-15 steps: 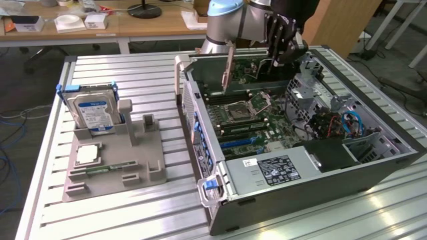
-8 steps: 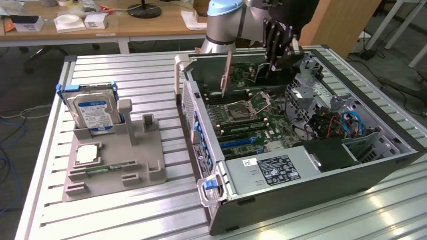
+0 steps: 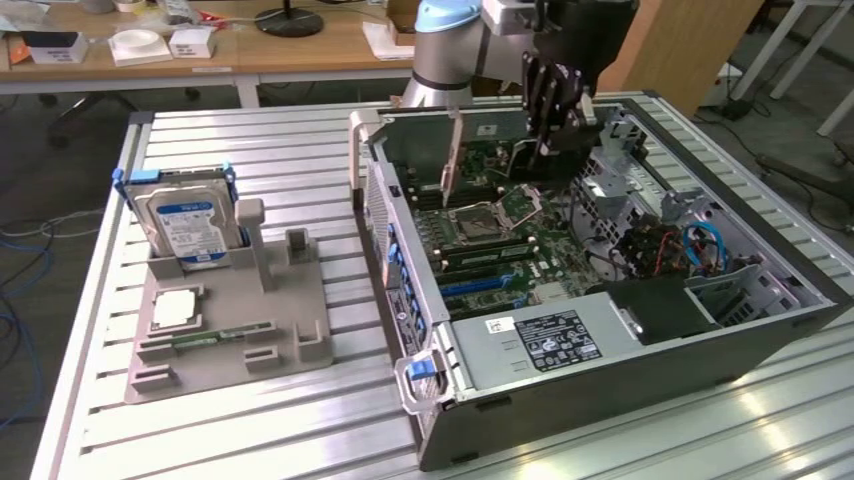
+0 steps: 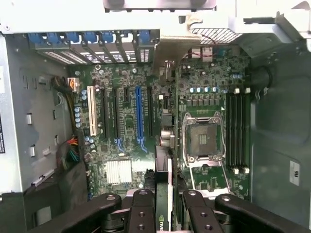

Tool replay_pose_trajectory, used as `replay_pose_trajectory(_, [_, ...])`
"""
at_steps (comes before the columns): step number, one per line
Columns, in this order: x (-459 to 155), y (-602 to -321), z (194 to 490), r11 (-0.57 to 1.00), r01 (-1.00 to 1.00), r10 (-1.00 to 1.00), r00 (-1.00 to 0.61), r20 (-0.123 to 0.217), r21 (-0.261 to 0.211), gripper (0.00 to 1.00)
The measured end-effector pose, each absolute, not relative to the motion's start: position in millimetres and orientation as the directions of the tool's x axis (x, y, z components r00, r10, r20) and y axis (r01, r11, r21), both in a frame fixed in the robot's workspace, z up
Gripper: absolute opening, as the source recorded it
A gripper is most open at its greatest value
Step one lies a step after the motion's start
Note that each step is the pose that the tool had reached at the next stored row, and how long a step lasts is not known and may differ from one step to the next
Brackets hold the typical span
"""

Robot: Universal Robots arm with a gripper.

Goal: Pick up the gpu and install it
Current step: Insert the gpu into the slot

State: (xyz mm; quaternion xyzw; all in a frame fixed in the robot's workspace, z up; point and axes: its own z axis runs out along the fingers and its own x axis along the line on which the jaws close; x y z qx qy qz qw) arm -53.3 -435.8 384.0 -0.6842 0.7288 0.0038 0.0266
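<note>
The gpu (image 4: 163, 177) is a thin dark card seen edge-on between my fingers, with a green mark near its held end. My gripper (image 4: 165, 204) is shut on it, one black finger (image 4: 142, 206) on each side. In the exterior view the gripper (image 3: 558, 135) hangs inside the open computer case (image 3: 747, 330), over the far part of the motherboard (image 3: 514, 240). The dark card (image 3: 531, 160) reaches down from it toward the board. In the wrist view the card sits between the blue expansion slot (image 4: 139, 116) and the CPU socket (image 4: 203, 141), above the board.
A grey fixture tray (image 3: 287, 325) on the exterior view's left holds a hard drive with a blue-white label (image 3: 187, 225), a CPU chip (image 3: 176, 308) and a green memory stick (image 3: 214, 335). The power supply (image 3: 547, 340) and cables (image 3: 694, 245) crowd the case's near end.
</note>
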Motion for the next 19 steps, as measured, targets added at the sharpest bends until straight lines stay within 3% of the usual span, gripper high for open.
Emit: replay_pose_trajectory(19, [-54,-434,351,0.064,-0.997,-0.997,-0.063,-0.042,-0.031,0.27])
